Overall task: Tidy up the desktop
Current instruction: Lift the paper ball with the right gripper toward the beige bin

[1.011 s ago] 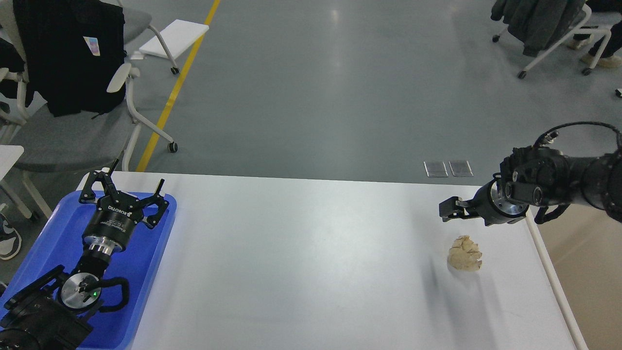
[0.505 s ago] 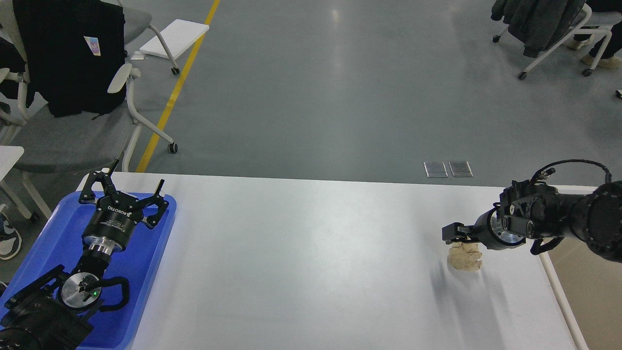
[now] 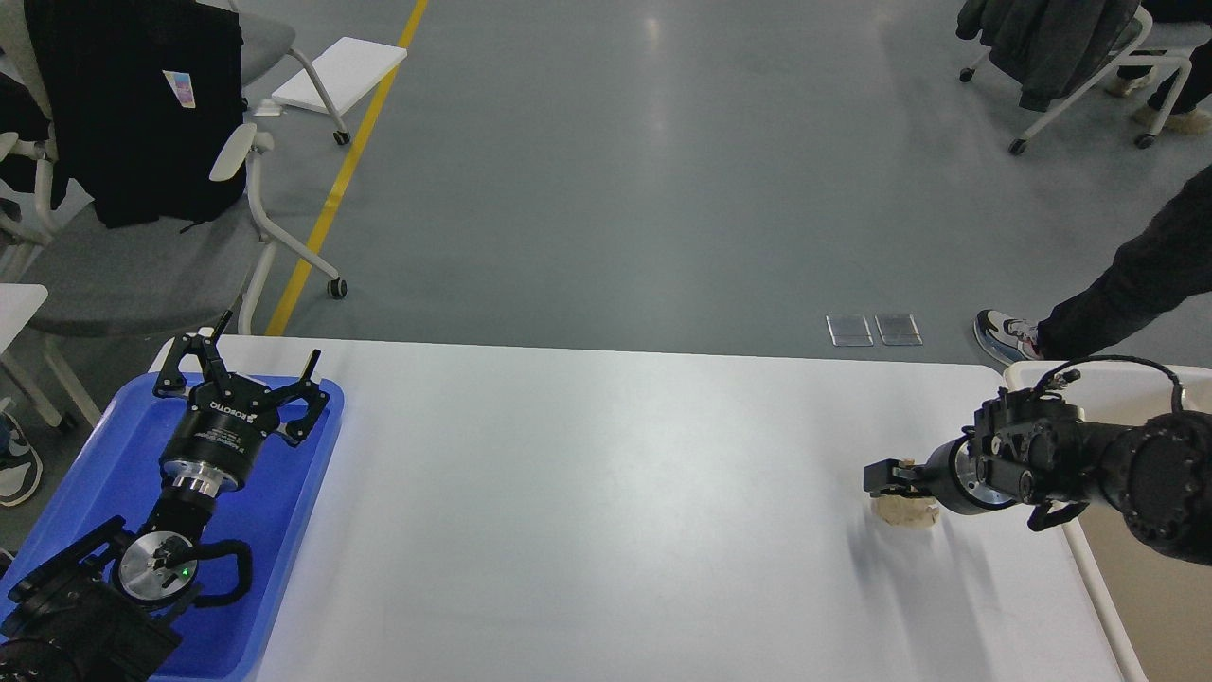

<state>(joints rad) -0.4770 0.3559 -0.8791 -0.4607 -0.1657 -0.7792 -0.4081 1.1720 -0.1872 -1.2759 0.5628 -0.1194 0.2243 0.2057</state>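
Observation:
The white desktop (image 3: 606, 511) fills the lower view. A crumpled beige paper wad (image 3: 904, 511) lies on it near the right edge. My right gripper (image 3: 885, 476) comes in from the right and sits low over the wad, covering its top; its fingers are seen side-on, so I cannot tell whether they are closed on it. My left gripper (image 3: 241, 371) is open and empty, with its fingers spread above the far end of the blue tray (image 3: 294, 530) at the left.
A beige open-topped bin (image 3: 1094, 578) stands against the desktop's right edge, partly behind my right arm. A person's leg and shoe (image 3: 1008, 333) are on the floor beyond the right corner. Chairs (image 3: 142, 256) stand at the far left.
My right gripper has come down and toward me onto the paper wad, which it now partly covers. A person's leg has come into view at the right. The left arm has not moved.

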